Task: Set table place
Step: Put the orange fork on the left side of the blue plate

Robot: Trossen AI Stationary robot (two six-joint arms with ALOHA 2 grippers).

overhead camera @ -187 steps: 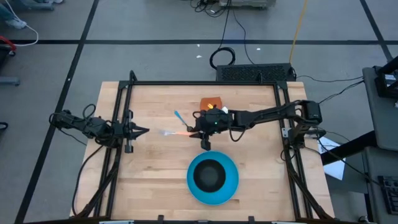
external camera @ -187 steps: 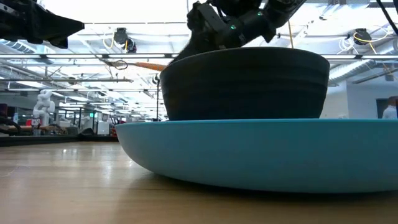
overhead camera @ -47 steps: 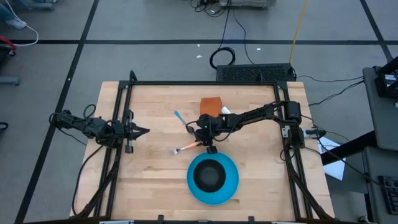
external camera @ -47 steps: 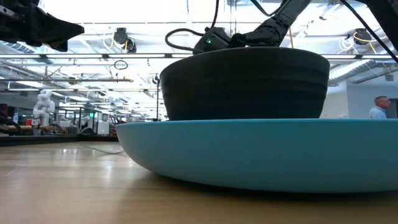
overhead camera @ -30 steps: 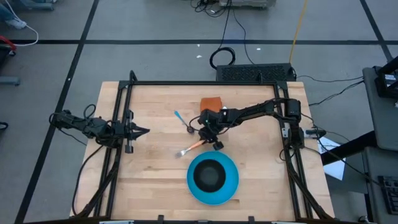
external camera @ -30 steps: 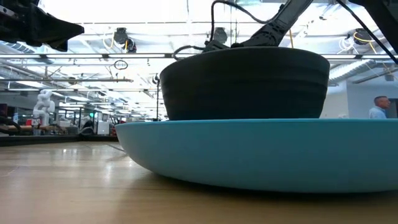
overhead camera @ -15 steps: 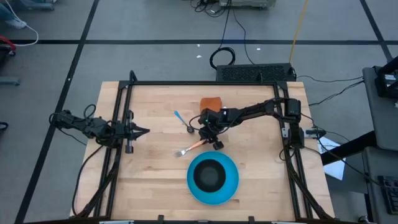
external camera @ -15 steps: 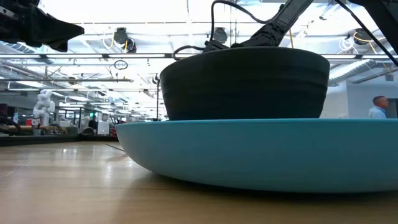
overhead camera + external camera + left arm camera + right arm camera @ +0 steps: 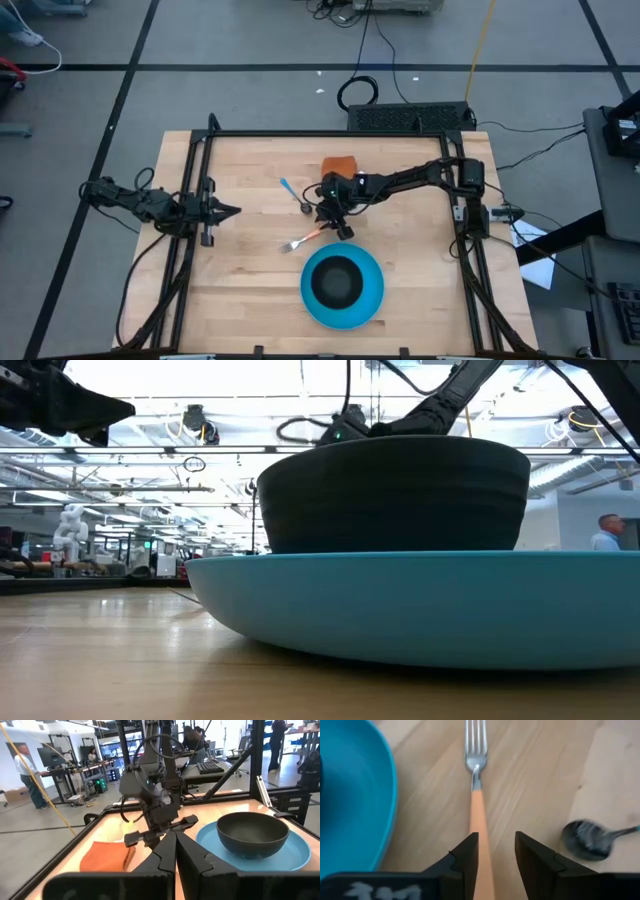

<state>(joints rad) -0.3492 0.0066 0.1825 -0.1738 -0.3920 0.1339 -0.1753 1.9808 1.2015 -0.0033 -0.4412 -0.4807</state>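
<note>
Your right gripper (image 9: 493, 851) hangs low over the table (image 9: 240, 290), fingers parted and empty, the fork's (image 9: 475, 795) orange handle lying between them, just beside the plate (image 9: 372, 296) holding the bowl (image 9: 336, 282). It has let go since a moment ago. Your left gripper (image 9: 226, 210) waits shut at the left edge; a person (image 9: 603, 532) stands beyond.

The table (image 9: 240, 290) is light wood with a thin black frame. A blue plate (image 9: 372, 300) lies on it at the lower middle of the high view. Up from the plate lie a fork (image 9: 303, 240) with an orange handle, a small spoon (image 9: 294, 196) with a blue handle, and an orange cloth (image 9: 338, 164).
</note>
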